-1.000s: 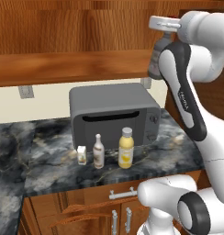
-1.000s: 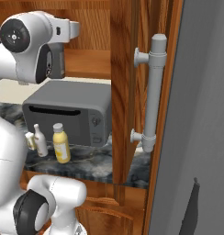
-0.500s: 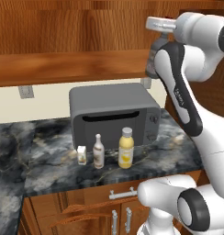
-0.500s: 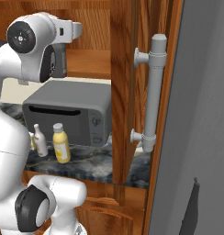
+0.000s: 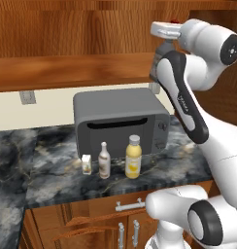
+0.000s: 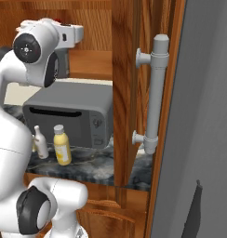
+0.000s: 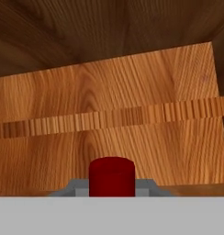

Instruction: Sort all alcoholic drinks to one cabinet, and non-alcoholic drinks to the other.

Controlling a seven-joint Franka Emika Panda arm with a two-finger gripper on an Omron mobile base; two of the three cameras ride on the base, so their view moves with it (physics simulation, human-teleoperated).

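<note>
Reddish wall cabinet (image 5: 67, 73) upper frame. My gripper (image 5: 165, 48) upper right, pinching dark bottle (image 7: 112, 176) upright, red cap up; shelf board just left, level with it.

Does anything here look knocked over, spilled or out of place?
Nothing stands out. The white bottle, yellow juice bottle and small carton stand upright on the counter before the microwave, with no spill. The gripper holds a red-capped bottle up by the wooden shelf.
</note>
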